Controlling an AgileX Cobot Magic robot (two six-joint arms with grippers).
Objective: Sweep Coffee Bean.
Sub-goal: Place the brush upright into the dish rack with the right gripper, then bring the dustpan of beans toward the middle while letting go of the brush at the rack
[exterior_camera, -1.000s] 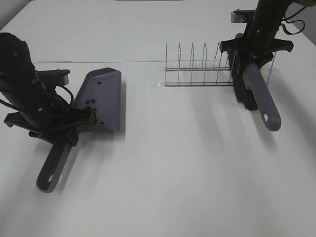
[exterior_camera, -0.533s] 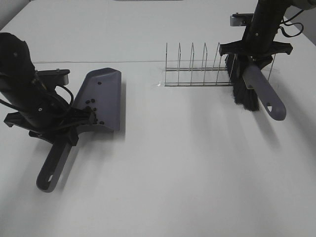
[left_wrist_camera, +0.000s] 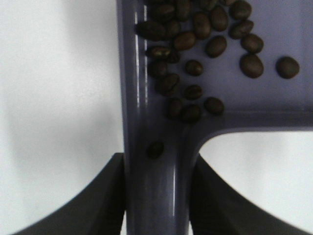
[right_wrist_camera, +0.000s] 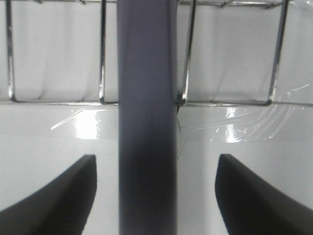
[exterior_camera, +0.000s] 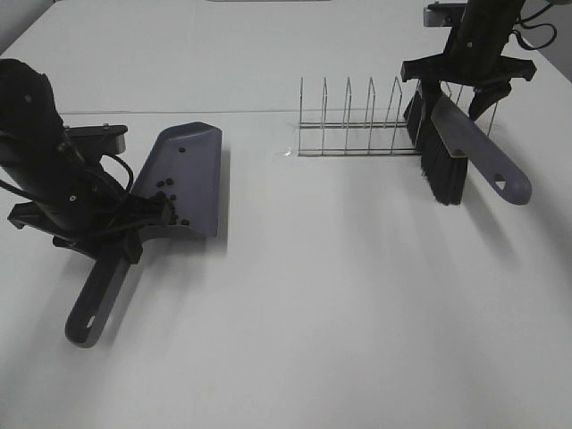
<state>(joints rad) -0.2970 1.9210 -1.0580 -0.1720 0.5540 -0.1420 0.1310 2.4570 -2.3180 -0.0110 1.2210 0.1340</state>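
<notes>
Lying on the white table at the left is the grey dustpan (exterior_camera: 189,165), with several dark coffee beans (exterior_camera: 166,193) gathered near its back wall. My left gripper (exterior_camera: 121,234) is shut on the dustpan's handle (left_wrist_camera: 156,196); the left wrist view shows its fingers (left_wrist_camera: 100,196) pressed against both sides, beans (left_wrist_camera: 195,68) just beyond. At the far right the grey brush (exterior_camera: 474,147) with black bristles (exterior_camera: 440,165) leans at the wire rack's end. My right gripper (exterior_camera: 458,89) hangs above it, open. In the right wrist view the brush handle (right_wrist_camera: 146,122) runs between the spread fingers (right_wrist_camera: 68,196) without touching them.
A wire rack (exterior_camera: 357,116) with several upright dividers stands at the back, right of centre. The table's far edge lies well behind the rack. The left arm's black body (exterior_camera: 40,152) stands beside the dustpan.
My right gripper has opened, let go of the brush and lifted slightly. The brush handle has swung out to the right. The left arm and dustpan have not moved.
</notes>
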